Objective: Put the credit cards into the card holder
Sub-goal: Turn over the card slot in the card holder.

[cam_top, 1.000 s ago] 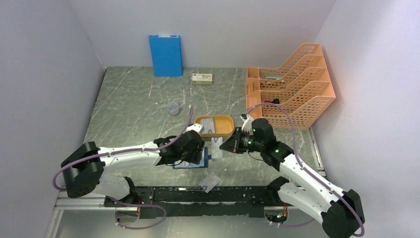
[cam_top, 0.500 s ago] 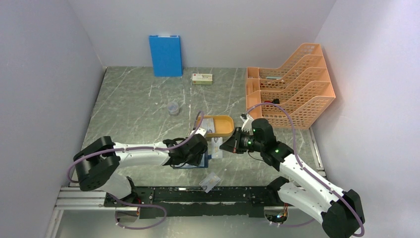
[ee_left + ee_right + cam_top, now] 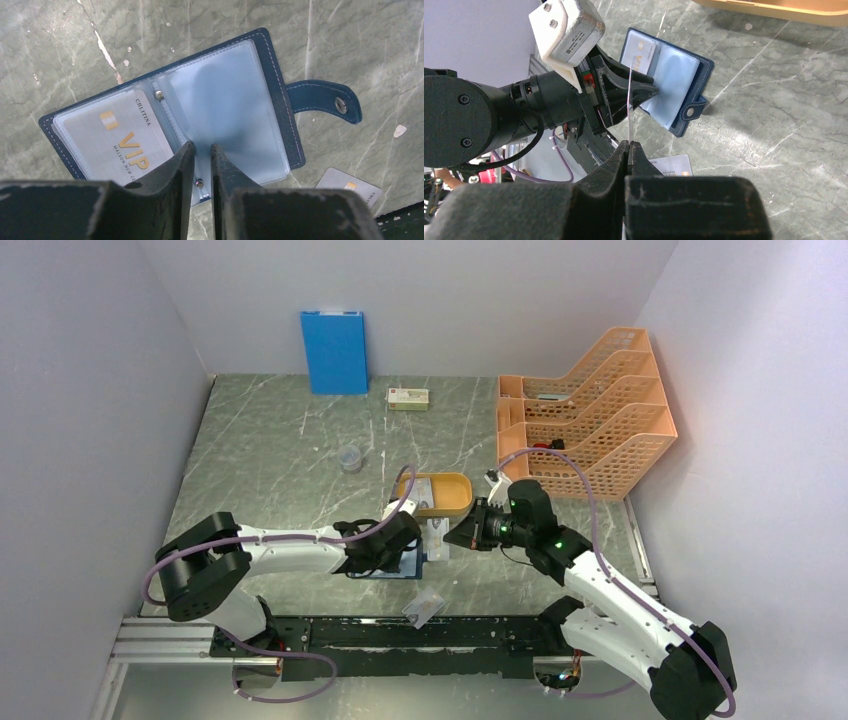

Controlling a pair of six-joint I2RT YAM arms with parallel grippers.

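R gripper (image 3: 629, 145), jaws clamping an edge-on credit card (image 3: 630, 95), is hovering right of the card holder (image 3: 225, 100); L gripper (image 3: 200, 150), jaws a slit apart, sitting at its spine.

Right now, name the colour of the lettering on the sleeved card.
Gold, on the card; left wrist view shows it best.

Table (image 3: 270, 460): grey-green stone, thin white veins, pale flecks.
Card holder (image 3: 225, 95): dark navy cover, pale stitching round the edge; sleeves clear with a bluish cast.
Sleeved card (image 3: 120, 145): pale grey, gold "VIP" lettering, gold chip.
Loose card (image 3: 348, 184): same pale grey, gold chip.
Held card (image 3: 630, 100): pale grey face.
Left fingers (image 3: 175, 172): matt black.
Board (image 3: 334, 351): bright blue.
Tray (image 3: 466, 495) and mesh rack (image 3: 600, 410): orange.
Box (image 3: 409, 398): white, red label.
Left arm (image 3: 285, 552): white shell, black joints, purple cable.
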